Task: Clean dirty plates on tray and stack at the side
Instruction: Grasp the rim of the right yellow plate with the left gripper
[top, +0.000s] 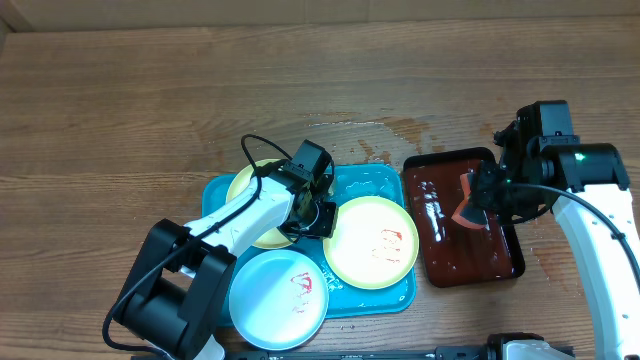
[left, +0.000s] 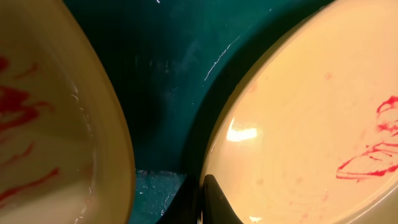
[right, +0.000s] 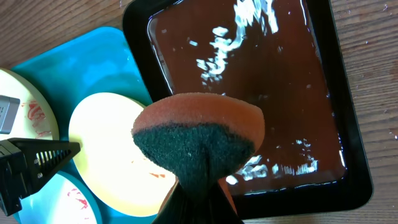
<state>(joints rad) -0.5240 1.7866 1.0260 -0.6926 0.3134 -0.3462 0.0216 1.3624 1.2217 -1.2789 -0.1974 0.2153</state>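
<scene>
The turquoise tray (top: 368, 182) holds three red-smeared plates. One yellow-green plate (top: 372, 242) lies at the right. Another yellow-green plate (top: 250, 190) lies at the back left, half under my left arm. A pale blue-white plate (top: 280, 298) overhangs the front left. My left gripper (top: 318, 215) pinches the right plate's left rim (left: 298, 124), with one finger (left: 217, 202) on top. My right gripper (top: 470, 200) is shut on an orange and dark green sponge (right: 199, 137) above the dark tray.
A smaller dark red-brown tray (top: 500, 250) with water in it stands right of the turquoise tray; it also shows in the right wrist view (right: 261, 62). Water is spilled on the wooden table (top: 400, 128) behind both trays.
</scene>
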